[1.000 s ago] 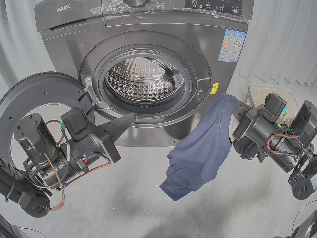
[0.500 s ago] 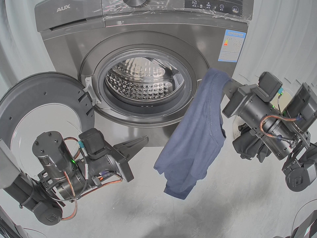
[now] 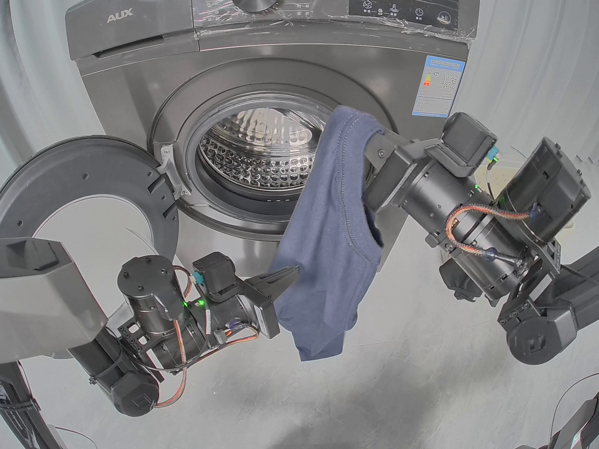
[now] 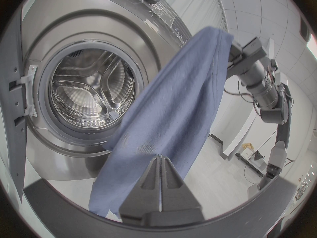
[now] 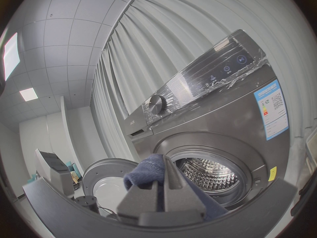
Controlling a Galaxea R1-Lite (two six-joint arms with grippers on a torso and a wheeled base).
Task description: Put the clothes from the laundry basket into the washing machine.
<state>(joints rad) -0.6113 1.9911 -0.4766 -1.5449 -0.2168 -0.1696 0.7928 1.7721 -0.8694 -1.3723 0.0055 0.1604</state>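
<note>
A blue garment (image 3: 327,232) hangs in front of the right half of the washing machine's open drum (image 3: 262,148). My right gripper (image 3: 374,137) is shut on its top edge, level with the upper rim of the opening. In the right wrist view the cloth (image 5: 147,172) bunches over the shut right gripper (image 5: 163,162). Low on the left, my left gripper (image 3: 292,274) is shut, and its tip meets the cloth's lower part. The left wrist view shows the shut left gripper (image 4: 160,159) against the garment (image 4: 171,116), nothing between its fingers. The drum (image 4: 89,90) holds no clothes.
The round door (image 3: 81,182) stands swung open to the left of the opening. A dark bundle of clothes (image 3: 458,279) lies under my right arm, beside a sliver of the pale laundry basket (image 3: 506,173). Grey floor lies in front of the machine.
My right gripper has carried the blue garment up and left, from beside the basket to the front of the drum opening. My left gripper has moved down and right to the cloth's lower part.
</note>
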